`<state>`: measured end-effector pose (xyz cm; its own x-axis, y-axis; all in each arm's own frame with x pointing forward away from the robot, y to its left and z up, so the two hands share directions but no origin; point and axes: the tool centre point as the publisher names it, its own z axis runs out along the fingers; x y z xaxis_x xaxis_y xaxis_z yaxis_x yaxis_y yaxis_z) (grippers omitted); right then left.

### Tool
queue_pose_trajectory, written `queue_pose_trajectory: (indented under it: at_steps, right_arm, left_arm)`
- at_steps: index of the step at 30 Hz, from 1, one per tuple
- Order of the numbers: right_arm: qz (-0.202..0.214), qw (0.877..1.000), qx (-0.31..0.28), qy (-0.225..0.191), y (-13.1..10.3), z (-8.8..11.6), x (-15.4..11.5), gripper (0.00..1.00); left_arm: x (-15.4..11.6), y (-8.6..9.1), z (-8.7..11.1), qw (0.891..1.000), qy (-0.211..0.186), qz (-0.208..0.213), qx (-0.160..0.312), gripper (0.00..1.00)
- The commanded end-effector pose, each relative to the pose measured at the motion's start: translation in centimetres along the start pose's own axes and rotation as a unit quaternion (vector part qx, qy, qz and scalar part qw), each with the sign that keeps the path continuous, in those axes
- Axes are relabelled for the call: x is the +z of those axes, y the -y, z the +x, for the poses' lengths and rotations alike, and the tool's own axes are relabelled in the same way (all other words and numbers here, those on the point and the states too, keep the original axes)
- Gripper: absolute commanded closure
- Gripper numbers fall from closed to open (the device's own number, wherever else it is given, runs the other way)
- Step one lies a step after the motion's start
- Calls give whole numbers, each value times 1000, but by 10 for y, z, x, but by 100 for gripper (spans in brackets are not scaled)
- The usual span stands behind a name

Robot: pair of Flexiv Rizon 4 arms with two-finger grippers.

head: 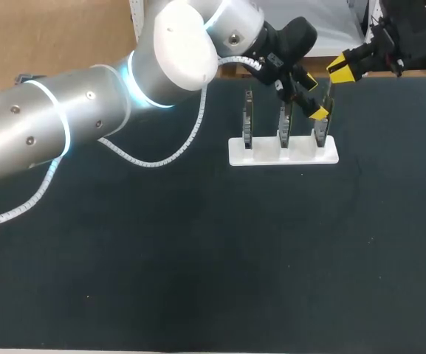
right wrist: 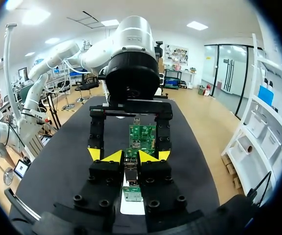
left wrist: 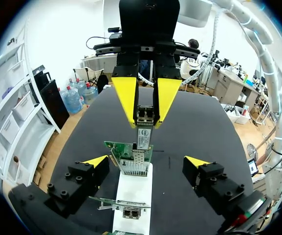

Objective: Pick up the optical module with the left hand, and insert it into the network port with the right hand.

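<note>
L arm [head: 57,125] comes in over the table's [head: 198,258] left edge and reaches across toward the far edge, right of mid. There a white rack [head: 301,156] holds 3 cards on edge in a row. L gripper [left wrist: 146,161] sits at the rack's right end, fingers spread wide, one each side of the last card [left wrist: 125,148]. It touches nothing as far as I can see: released, empty.

The port [left wrist: 133,167] is the metal cage on that card's upper edge, mouth toward the module [left wrist: 143,137]. Module is above it, upright, nose down, lower end at the cage mouth. Can't tell if it's just touching or a bit inside. R gripper [right wrist: 130,157], in from the far right corner, is clamped on the module's upper half. A yellow tip sits on each flat side and the nose is left free.

Handling, my read:
- **Module:** small, light, rigid metal shell. It won't flex, but the smooth sides could slip or twist in the pads if pushed off-axis.
- **Where to hold:** nose contacts and latch are prob the fragile bits, so hold the flat sides near the tail, as now.
- **Card:** thin board standing in a slot only, so likely to tilt or bow under a push. Press straight down the cage axis, gently.
- **L fingers:** placed where they could steady the card if closed.
</note>
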<state>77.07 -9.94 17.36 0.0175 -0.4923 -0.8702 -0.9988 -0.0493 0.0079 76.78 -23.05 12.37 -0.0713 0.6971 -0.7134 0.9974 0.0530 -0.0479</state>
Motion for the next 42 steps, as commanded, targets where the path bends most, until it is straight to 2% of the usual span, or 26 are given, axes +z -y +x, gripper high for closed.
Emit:
queue_pose_trajectory:
  at_steps: [1,12,42]
  right_arm:
    - [4,1000,1,-1,-3,1,1,100]
    - [25,1000,-7,5,-1,-5,-3,100]
    - [17,1000,2,12,1,3,-1,100]
  left_arm:
    - [0,-1,-1,1000,-2,1,-1,0]
    - [0,-1,-1,1000,-2,1,-1,0]
    - [0,-1,-1,1000,-2,1,-1,0]
